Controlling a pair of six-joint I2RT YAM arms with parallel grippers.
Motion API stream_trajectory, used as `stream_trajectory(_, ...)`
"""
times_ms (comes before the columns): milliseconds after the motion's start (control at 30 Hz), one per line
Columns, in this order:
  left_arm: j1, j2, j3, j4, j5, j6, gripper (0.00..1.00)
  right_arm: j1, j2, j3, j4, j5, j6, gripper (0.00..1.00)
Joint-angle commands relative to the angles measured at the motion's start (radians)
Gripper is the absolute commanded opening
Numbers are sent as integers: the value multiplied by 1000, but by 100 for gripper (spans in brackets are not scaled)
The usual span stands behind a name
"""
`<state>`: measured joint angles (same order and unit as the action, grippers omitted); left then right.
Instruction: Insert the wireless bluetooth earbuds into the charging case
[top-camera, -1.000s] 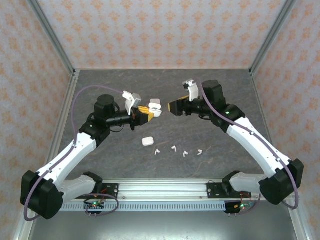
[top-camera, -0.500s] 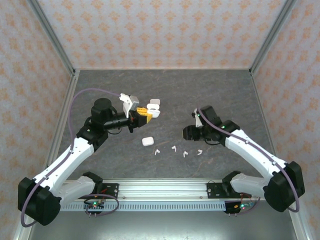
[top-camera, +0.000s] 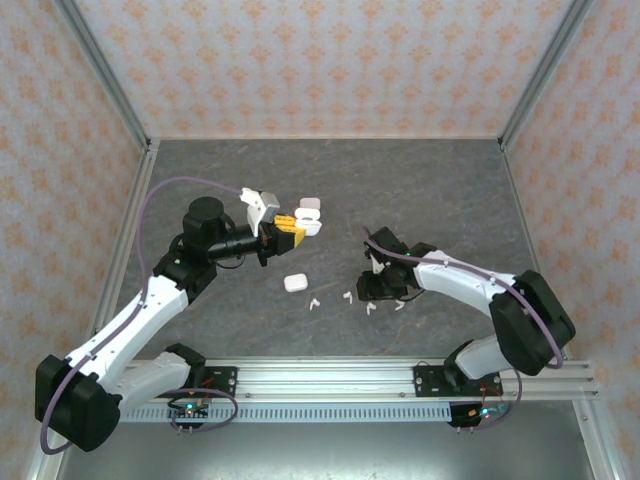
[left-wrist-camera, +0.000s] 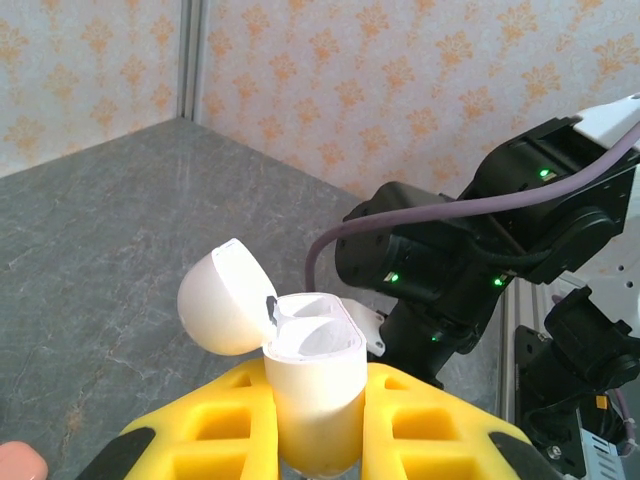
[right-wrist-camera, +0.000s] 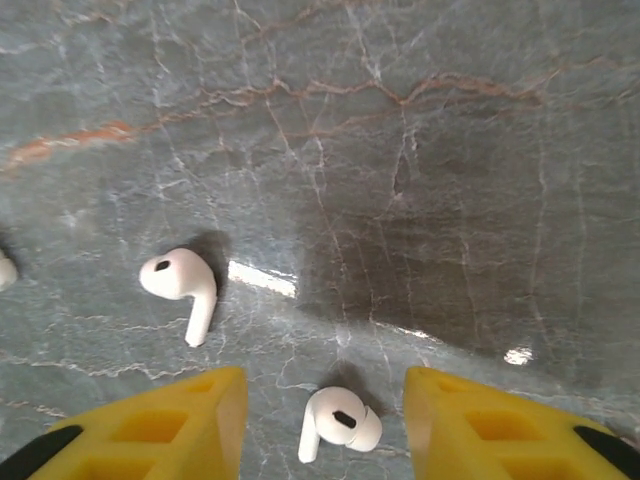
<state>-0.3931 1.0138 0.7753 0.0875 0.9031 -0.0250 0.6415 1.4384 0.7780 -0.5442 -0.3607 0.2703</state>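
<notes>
My left gripper (top-camera: 296, 226) (left-wrist-camera: 315, 435) is raised over the table's left half, shut on a white charging case (left-wrist-camera: 313, 385) (top-camera: 311, 227). The case stands upright with its lid (left-wrist-camera: 224, 300) flipped open to the left. My right gripper (top-camera: 372, 298) (right-wrist-camera: 325, 430) is low over the row of white earbuds and open. One earbud (right-wrist-camera: 340, 422) lies on the table between its yellow fingers (right-wrist-camera: 170, 435), with a gap on each side. A second earbud (right-wrist-camera: 183, 286) lies to its left. From above, earbuds show at the row's left end (top-camera: 313, 301) and right end (top-camera: 400, 304).
A closed white case (top-camera: 294, 283) lies on the grey stone table (top-camera: 450, 190) left of the earbud row. A pinkish case (top-camera: 308, 205) sits just beyond the held one. Patterned walls close in three sides. A pinkish thing (left-wrist-camera: 15, 462) shows at the left wrist view's corner.
My right arm has swung from mid-air near the held case down and toward me to the earbud row, its jaws narrowing. The left arm has barely moved.
</notes>
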Motion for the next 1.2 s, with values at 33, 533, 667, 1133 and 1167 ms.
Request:
stream_trajectory(33,-8,-27,2,29,-21,20,3,11,36,6,20,34,23,44)
stream_trajectory(533,-7,-15,13,8,-26,33,4,39,77,10,-39,1,48,36)
stream_trajectory(667,-8,-14,9,11,-29,30,4,44,72,14,-62,-3,50,35)
stream_trajectory(1133,-9,-5,9,12,-31,28,4,50,59,-2,-77,-2,54,27)
stream_trajectory(1167,-8,-4,9,12,-31,29,4,49,59,0,-78,-3,53,25)
